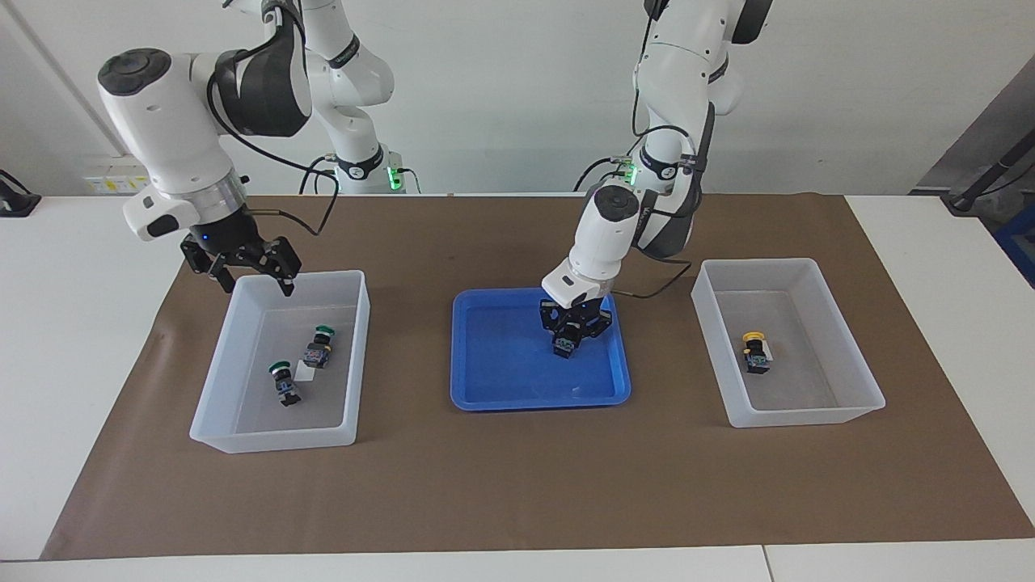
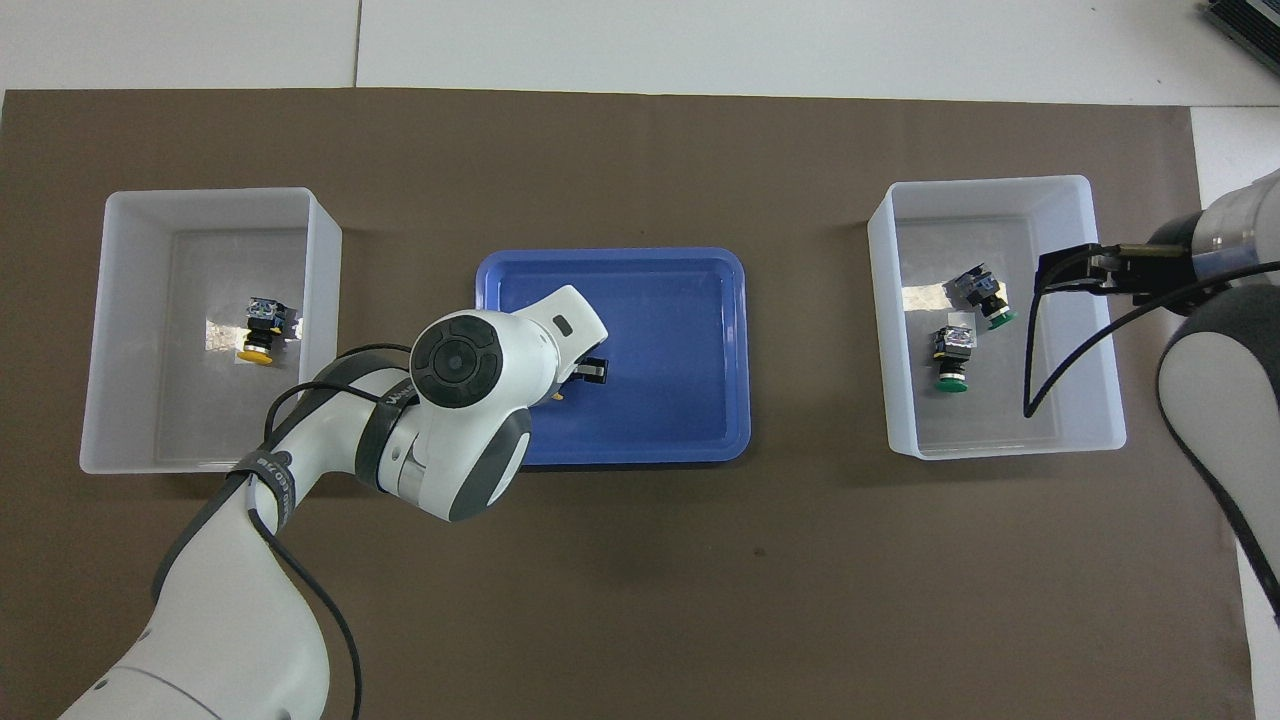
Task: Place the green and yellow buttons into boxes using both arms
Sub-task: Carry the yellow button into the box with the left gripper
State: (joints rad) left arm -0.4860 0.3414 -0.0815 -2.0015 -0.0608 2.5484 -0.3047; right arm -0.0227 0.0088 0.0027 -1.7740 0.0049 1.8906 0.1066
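While the right tool hangs spread, the left tool clamps a yellow button.

From high across the desk we face the arms, set well back. From above the arms' end we look steeply down, closer in. We see the blue tray central in both views, set square.
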